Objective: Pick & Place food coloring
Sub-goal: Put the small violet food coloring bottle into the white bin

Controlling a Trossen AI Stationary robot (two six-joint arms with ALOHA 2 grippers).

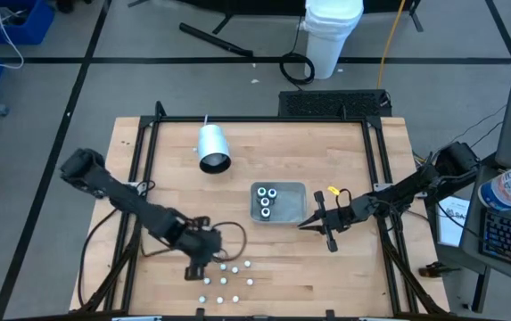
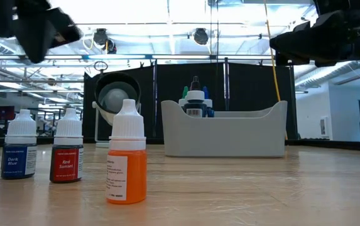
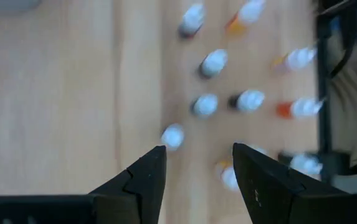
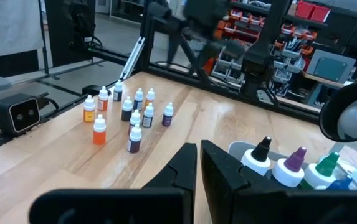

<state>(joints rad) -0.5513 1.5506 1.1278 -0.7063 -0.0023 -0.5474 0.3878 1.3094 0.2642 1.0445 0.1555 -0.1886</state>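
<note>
Wooden planks of the table [image 1: 264,152] carried everything we needed, with a workshop floor beyond it. We saw the food coloring bottles [image 1: 224,276] standing loosely clustered near the front edge, and a few more already sitting in the grey tray [image 1: 301,189] at the middle, just beside a white lamp standing upright.

We found the left gripper [image 3: 197,180] hovering directly above the cluster, fingers spread and holding nothing, with one white-capped bottle [image 3: 173,135] just ahead of the gap. The right gripper [image 4: 198,163] hung beside the tray's near side, clenched on nothing.

We judged the crowding to be the main hazard. The bottles stood close together, so a descent slightly off centre could let a finger clip a neighbour and topple it, perhaps knocking over others. These bottles looked narrow and top-heavy, so a grip on the cap alone might let one swing or slip on the way to the tray. Bottles already in the tray left less room, so a careless drop could knock them over.
</note>
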